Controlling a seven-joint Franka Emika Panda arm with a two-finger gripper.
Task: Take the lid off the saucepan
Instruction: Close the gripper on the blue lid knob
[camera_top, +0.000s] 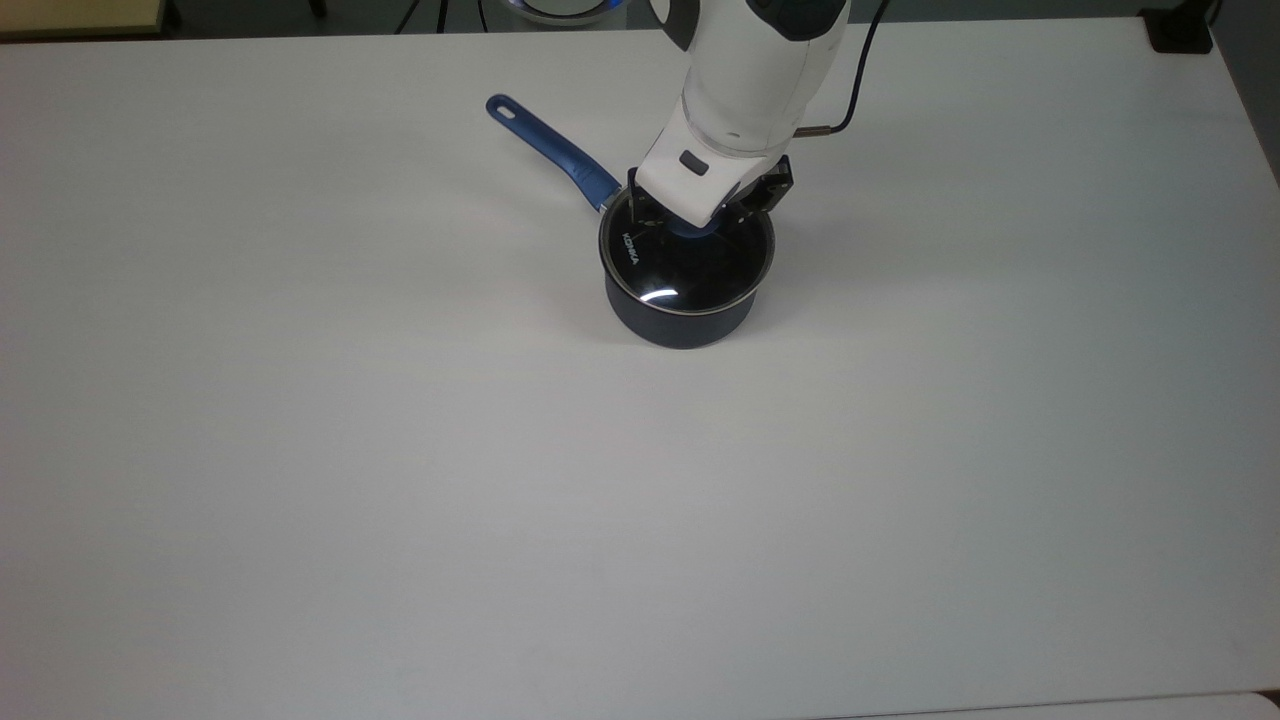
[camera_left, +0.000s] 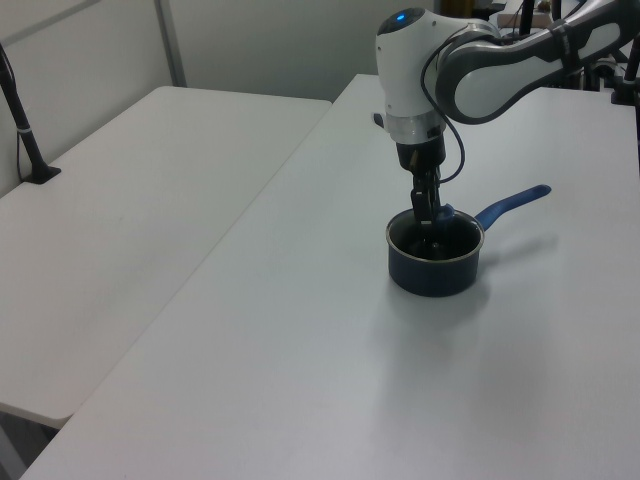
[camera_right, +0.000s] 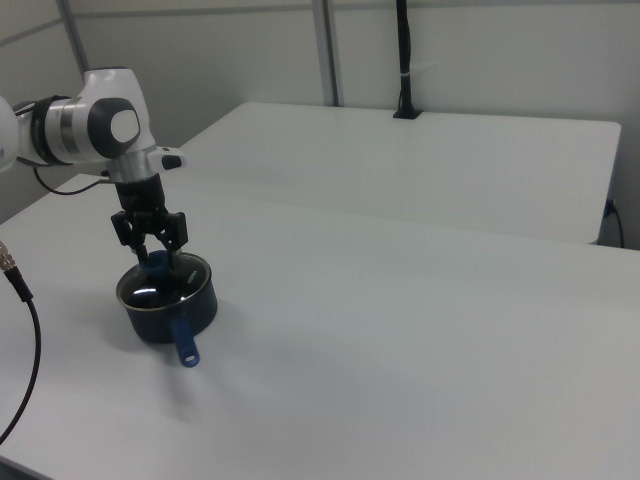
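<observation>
The dark navy saucepan (camera_top: 682, 326) stands on the white table (camera_top: 400, 450), its long blue handle (camera_top: 548, 148) pointing to the top view's upper left. The clear glass lid (camera_top: 680, 275) with white "KONKA" lettering rests on the pan. My gripper (camera_top: 690, 222) is lowered over the lid's blue knob (camera_top: 690, 232), open, with one finger on each side of it. In the left view the gripper (camera_left: 427, 222) reaches down to the top of the saucepan (camera_left: 433, 272). In the right view the gripper (camera_right: 155, 260) sits over the saucepan (camera_right: 160, 318), whose handle (camera_right: 184, 340) points toward the camera.
A black cable (camera_top: 862, 70) runs from my wrist off the table's far edge. A black post base (camera_top: 1180, 30) sits at the top view's upper right corner. A second white table (camera_left: 120, 210) adjoins at the left view's left. Another cable (camera_right: 20, 380) hangs at the right view's left.
</observation>
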